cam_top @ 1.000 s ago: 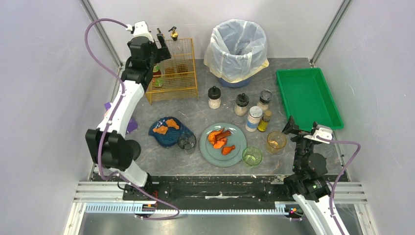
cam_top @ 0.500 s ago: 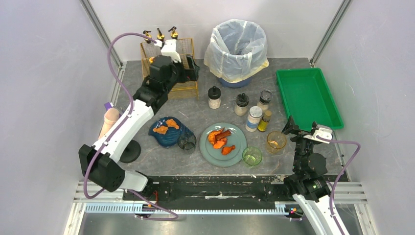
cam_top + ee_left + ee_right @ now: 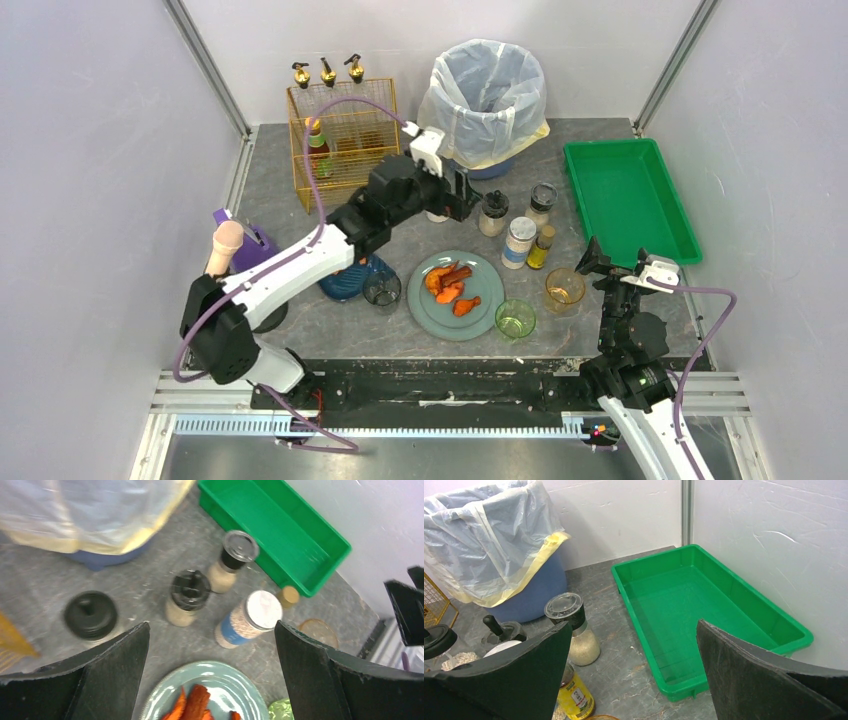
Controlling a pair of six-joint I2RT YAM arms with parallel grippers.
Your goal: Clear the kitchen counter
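The kitchen counter [image 3: 330, 325] fills the floor between pale walls [image 3: 90, 150], and we see its long side running left to right. Left gripper [image 3: 211, 626] and right gripper [image 3: 634, 625] both gape, empty.

Left arm [image 3: 290, 268]: white shell links set between bulky black joint housings, matte throughout. A lilac left cable [image 3: 350, 99] runs outside the links in loose loops to a small white left wrist block [image 3: 431, 148].

Right arm [image 3: 633, 345]: same build, with black rounded housings, a white lower link, a white right wrist block [image 3: 655, 270] and a lilac right cable [image 3: 712, 291].

Left gripper [image 3: 211, 630]: two fingers [image 3: 112, 672] — black, broad, wedge-shaped, with a coarse grainy surface.

Right gripper [image 3: 631, 630]: its fingers [image 3: 769, 680] match — black, thick and rough-faced, with paler edges.
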